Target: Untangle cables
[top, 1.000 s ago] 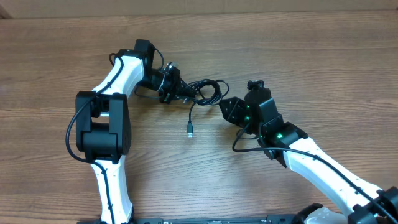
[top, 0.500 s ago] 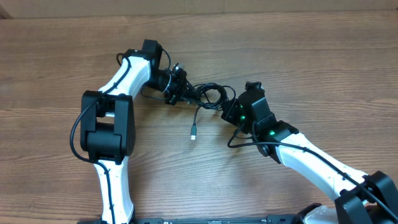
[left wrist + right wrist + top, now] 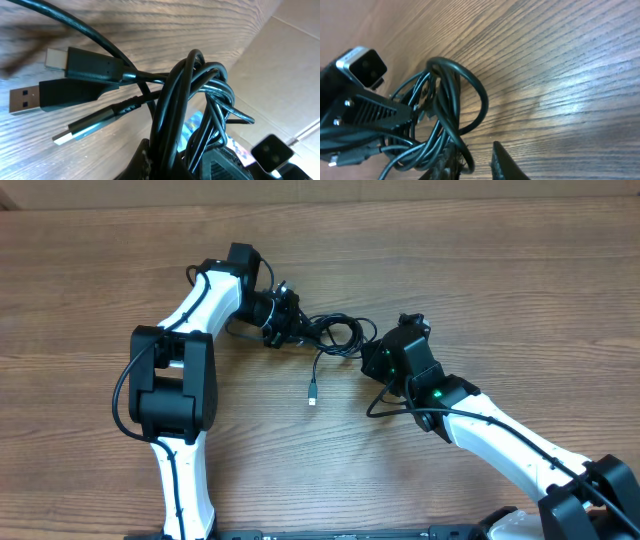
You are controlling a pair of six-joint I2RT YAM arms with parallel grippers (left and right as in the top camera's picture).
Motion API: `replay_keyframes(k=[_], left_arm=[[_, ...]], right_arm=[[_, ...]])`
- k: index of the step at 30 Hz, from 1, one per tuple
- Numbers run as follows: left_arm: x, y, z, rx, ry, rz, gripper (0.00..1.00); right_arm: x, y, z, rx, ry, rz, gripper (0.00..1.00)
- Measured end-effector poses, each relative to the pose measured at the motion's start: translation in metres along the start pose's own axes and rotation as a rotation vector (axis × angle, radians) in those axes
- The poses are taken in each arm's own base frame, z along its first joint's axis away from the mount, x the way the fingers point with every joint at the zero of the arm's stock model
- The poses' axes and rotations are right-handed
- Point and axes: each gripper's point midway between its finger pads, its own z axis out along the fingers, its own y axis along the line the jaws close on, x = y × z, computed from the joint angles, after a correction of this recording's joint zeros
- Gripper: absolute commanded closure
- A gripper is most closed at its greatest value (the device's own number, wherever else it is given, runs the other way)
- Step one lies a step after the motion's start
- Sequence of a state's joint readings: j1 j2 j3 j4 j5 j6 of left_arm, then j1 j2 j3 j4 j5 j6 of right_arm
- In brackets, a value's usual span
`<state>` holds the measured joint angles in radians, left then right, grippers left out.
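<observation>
Working outward from the wooden table [image 3: 500,270], the left arm [image 3: 205,295] and the right arm [image 3: 500,445] meet near its middle. The cables [image 3: 335,332] are bunched in black loops between them. The left gripper [image 3: 283,322] is clamped on one side of the bundle, so it serves as the anchor. The right gripper [image 3: 368,358] sits against the opposite loops. To do this step well, I judge the right should take a single outer loop, not several strands. It should draw that loop away slowly while the left holds firm, so the knot loosens rather than tightens. One loose end [image 3: 311,394] trails onto the wood below the bundle and looks easiest to free. Whether the right jaws have closed on a strand I cannot tell: both fingers show only at the picture's lower edge, where the cords cross. The left wrist view shows three plug ends together, the broad plug [image 3: 25,99] among them, but which cord each belongs to is lost in the overlap.
</observation>
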<state>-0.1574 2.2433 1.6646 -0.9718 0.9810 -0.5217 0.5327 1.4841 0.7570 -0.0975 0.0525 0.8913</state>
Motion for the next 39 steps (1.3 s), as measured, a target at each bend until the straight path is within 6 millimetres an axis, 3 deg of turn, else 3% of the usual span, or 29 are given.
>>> replay_keyframes(k=[1, 5, 8, 12, 19, 20, 21, 22, 23, 24, 27, 31, 36, 39], left_arm=[[0.002, -0.002, 0.0, 0.013, 0.009, 0.0, 0.96], [0.009, -0.01, 0.0, 0.06, 0.044, 0.016, 0.96], [0.01, -0.012, -0.001, 0.074, 0.051, 0.039, 0.96], [0.004, -0.01, 0.0, 0.058, 0.024, 0.071, 0.96], [-0.006, -0.001, 0.0, -0.005, -0.022, 0.323, 0.96], [-0.005, -0.002, 0.0, 0.002, -0.017, 0.356, 0.96], [-0.002, -0.004, 0.0, 0.018, -0.008, 0.409, 0.96], [0.0, -0.007, 0.0, 0.036, -0.001, 0.446, 0.96], [0.001, -0.008, 0.0, 0.042, 0.001, 0.457, 0.96], [0.002, -0.01, 0.0, 0.056, 0.006, 0.462, 0.96], [0.004, -0.011, 0.0, 0.064, 0.014, 0.399, 0.96], [0.009, -0.009, 0.0, 0.065, 0.037, 0.269, 0.96], [0.006, -0.013, -0.001, 0.078, 0.03, 0.251, 0.96], [0.006, -0.014, -0.001, 0.084, 0.03, 0.239, 0.96]], right_arm=[[0.0, 0.0, 0.0, 0.0, 0.001, -0.003, 0.96], [0.003, -0.008, 0.0, 0.034, 0.01, -0.003, 0.96], [0.008, -0.031, -0.002, 0.134, 0.019, -0.008, 0.96], [0.003, -0.042, -0.003, 0.167, 0.017, 0.01, 0.96], [0.006, -0.072, -0.008, 0.233, 0.103, 0.069, 0.96], [0.007, -0.076, -0.009, 0.244, 0.12, 0.07, 0.93], [0.008, -0.081, -0.011, 0.252, 0.141, 0.07, 0.82], [0.009, -0.071, -0.01, 0.195, 0.174, 0.057, 0.65], [0.008, -0.058, -0.008, 0.127, 0.192, 0.036, 0.59], [0.005, -0.027, -0.006, -0.022, 0.214, -0.005, 0.57], [0.009, 0.004, -0.012, -0.168, 0.266, -0.057, 0.57], [0.017, 0.006, -0.015, -0.19, 0.312, -0.069, 0.56], [0.04, -0.01, -0.021, -0.141, 0.415, -0.092, 0.56], [0.043, 0.0, -0.026, -0.222, 0.449, -0.136, 0.57]])
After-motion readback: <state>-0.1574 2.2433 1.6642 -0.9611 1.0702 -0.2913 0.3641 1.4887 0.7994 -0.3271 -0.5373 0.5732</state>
